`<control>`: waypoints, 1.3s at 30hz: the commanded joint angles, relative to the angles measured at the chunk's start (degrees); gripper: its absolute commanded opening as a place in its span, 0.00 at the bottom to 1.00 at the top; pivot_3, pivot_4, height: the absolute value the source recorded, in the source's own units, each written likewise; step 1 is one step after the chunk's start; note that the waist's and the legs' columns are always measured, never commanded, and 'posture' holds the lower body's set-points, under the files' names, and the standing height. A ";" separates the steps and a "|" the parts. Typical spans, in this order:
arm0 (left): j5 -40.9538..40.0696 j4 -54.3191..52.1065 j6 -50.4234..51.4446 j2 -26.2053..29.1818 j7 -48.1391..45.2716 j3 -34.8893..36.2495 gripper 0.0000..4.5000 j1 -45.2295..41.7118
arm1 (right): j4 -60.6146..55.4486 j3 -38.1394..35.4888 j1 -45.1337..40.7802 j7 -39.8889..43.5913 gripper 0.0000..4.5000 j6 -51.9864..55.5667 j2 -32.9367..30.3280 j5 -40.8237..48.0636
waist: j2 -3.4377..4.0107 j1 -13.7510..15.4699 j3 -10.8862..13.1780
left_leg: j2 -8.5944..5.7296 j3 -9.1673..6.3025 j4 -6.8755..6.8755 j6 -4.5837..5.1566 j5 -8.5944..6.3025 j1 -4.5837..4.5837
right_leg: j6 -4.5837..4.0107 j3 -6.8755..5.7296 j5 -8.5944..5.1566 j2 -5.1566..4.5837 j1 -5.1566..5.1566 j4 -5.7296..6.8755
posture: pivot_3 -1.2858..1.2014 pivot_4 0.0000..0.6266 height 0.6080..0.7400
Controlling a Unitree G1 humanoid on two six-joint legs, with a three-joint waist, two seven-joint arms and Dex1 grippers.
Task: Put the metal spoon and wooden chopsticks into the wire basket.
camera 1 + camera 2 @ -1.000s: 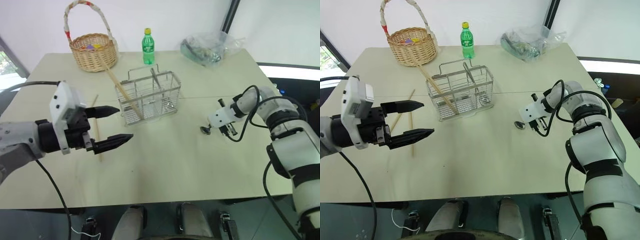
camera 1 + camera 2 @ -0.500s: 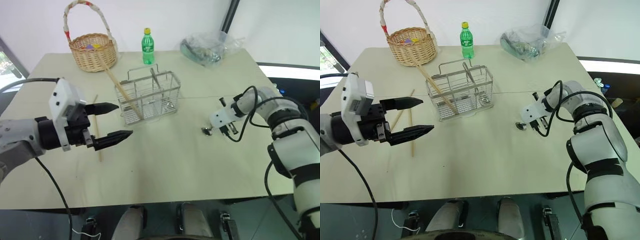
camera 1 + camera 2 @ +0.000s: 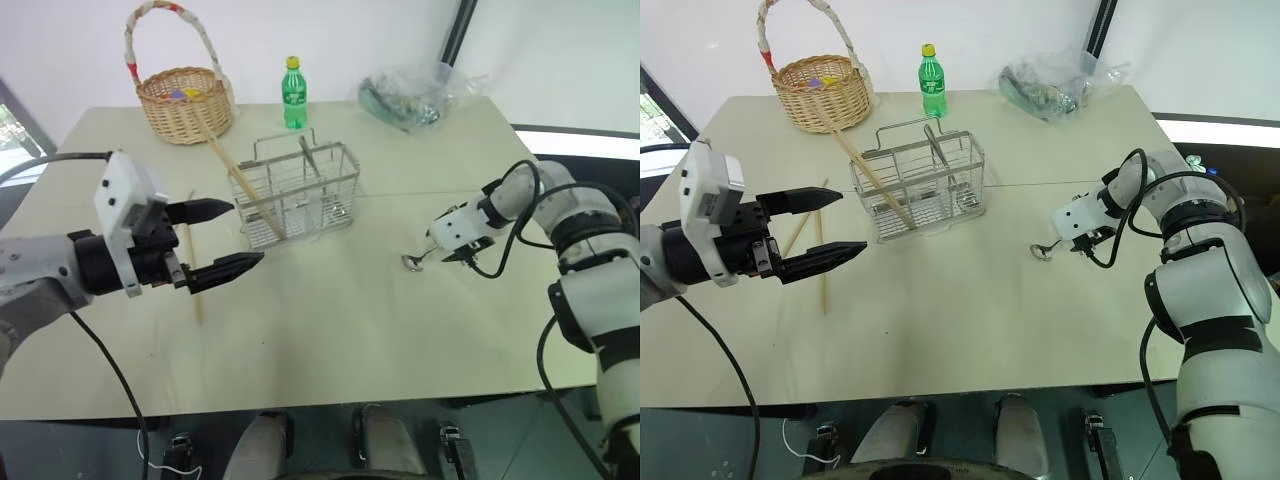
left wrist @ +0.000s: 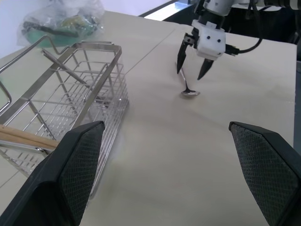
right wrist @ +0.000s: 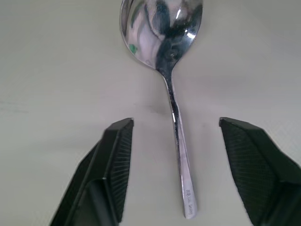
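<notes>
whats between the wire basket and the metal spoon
Bare tabletop: in the left eye view nothing lies between the wire basket and the metal spoon.

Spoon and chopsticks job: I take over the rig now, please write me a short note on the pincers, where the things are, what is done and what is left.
Left pincer: open, holding nothing, hovering beside the wire basket.
Right pincer: open, pointing down over the spoon, whose handle lies on the table between the fingers, not gripped.
Chopsticks: two lean together in the wire basket, their top ends sticking out toward the wicker basket. Two lie on the table on the left side.
Done: two chopsticks in.
Left: the two loose chopsticks and the spoon.
</notes>
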 commanded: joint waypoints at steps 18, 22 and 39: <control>-3.27 -0.83 0.92 2.01 1.22 3.31 1.00 -1.74 | 0.73 1.13 1.73 -3.96 0.07 3.21 4.36 -1.92 | -0.30 -1.20 -0.18 | 0.01 -0.04 0.05 -0.01 0.01 0.06 | -0.01 0.01 0.02 0.04 0.09 0.02 | 0.52 0.24 0.50; -3.55 -1.04 0.79 1.99 1.97 3.61 1.00 -1.54 | 0.62 0.90 2.17 -2.42 0.01 2.97 4.14 -1.44 | -0.34 -1.19 -0.21 | 0.03 -0.03 0.06 -0.01 0.01 0.09 | -0.02 0.02 0.02 0.06 0.09 0.05 | 0.52 0.24 0.50; 1.39 4.67 -3.40 0.06 -0.48 -1.10 1.00 -8.07 | -26.63 -18.76 9.58 23.20 0.01 23.28 2.25 38.18 | -0.21 -1.17 -0.10 | 0.07 -0.03 0.06 -0.02 0.01 0.05 | 0.04 0.02 0.07 0.06 0.09 0.01 | 0.52 0.24 0.50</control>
